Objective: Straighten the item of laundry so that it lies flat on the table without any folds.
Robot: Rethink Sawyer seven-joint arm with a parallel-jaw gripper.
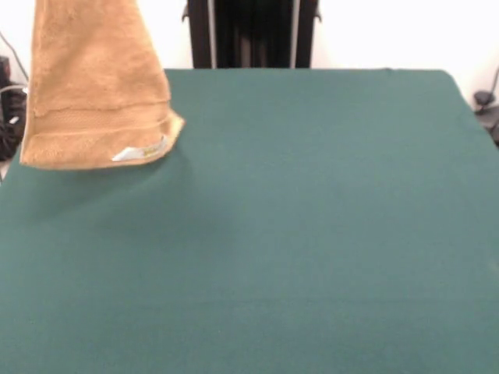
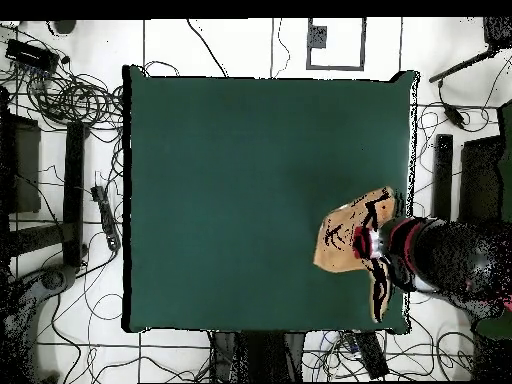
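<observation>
The item of laundry [image 1: 97, 86], a golden-tan terry towel, hangs in the air above the table's far left corner in the front view. Its top runs out of the picture. The bottom edge, with a woven band and a small white tag [image 1: 140, 152], hovers just over the green table [image 1: 312, 234]. From overhead the towel [image 2: 335, 240] shows as a bunched tan patch near the table's [image 2: 240, 190] right edge. My gripper [image 2: 365, 240] sits on top of it, shut on the cloth, with the red and black arm [image 2: 440, 255] reaching in from the right.
Cables [image 2: 75, 95] and dark equipment [image 2: 25, 165] lie on the white floor left of the table in the overhead view. More gear stands off its right side [image 2: 445, 175]. The black pedestal [image 1: 253, 31] stands behind the table's far edge.
</observation>
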